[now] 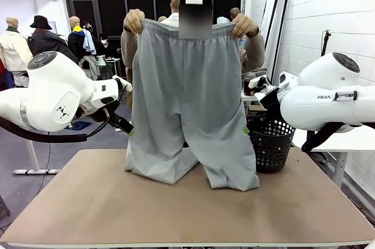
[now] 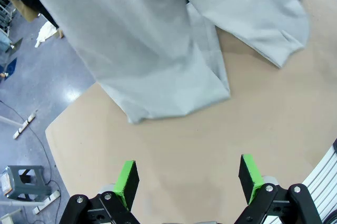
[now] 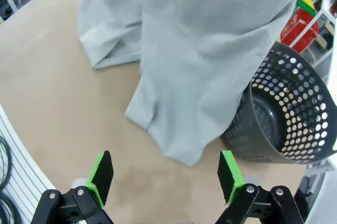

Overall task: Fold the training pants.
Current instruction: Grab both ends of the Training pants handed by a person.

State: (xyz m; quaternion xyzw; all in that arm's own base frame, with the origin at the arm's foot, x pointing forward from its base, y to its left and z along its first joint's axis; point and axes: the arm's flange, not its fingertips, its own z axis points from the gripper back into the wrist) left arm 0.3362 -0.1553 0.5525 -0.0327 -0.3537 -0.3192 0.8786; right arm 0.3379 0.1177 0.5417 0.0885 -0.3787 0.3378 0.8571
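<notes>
A person across the table holds the light grey training pants up by the waistband with both hands. Both leg ends rest crumpled on the brown table. My left gripper hangs open at the pants' left edge, above the table. In the left wrist view the left gripper is open over bare tabletop, with the pants beyond it. My right gripper hovers open by the pants' right edge. The right wrist view shows the right gripper open above the table, near a pant leg.
A black mesh basket stands on the table's right side, just behind the right pant leg; it also appears as the basket in the right wrist view. The table's front half is bare. Dressed mannequins stand far behind.
</notes>
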